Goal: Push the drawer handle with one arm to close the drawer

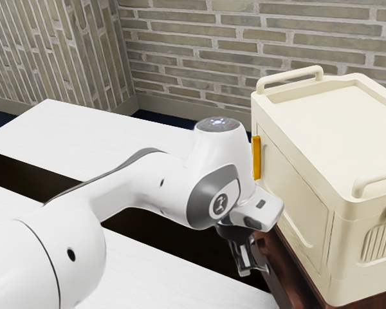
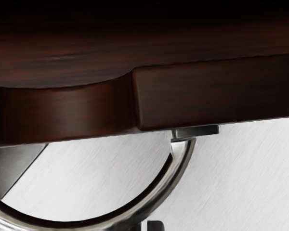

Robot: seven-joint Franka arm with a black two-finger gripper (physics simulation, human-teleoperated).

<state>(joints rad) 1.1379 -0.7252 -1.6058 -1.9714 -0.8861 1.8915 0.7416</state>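
OK, nearest first: gripper (image 1: 249, 262) is down low beside the brown furniture (image 1: 289, 273), on the side facing the arm. Can't tell if it's spread or pressed together; doesn't look critical for a push. Drawer handle (image 2: 183, 161) is right by the hand in the wrist view: curved metal bow, standing out from the wooden front (image 2: 216, 94), with one end meeting it at a small dark mount (image 2: 197, 130). Contact between gripper and handle: can't confirm. Key relation: the bow's long span looks to run along the front, and the furniture lies to the exterior view's right of the gripper. So the push should go across that span, straight in toward the wood, roughly toward the exterior view's right, not along the bow. Drawer reads as not yet shut, but that's my judgement; the gap itself is hard to make out. Step in hand, I'd say: line up on the bow, then drive in. Risk: off-centre push slides around the curve or racks the drawer; too high and the hand meets the wooden edge instead. Metal looks smooth, so keep the force square and near mid-bow. Farther out, the cream cabinet (image 1: 302, 212) sits above the brown furniture; hand needs to stay low, clear of its side. Brick wall (image 1: 180, 32) is well behind, no factor.
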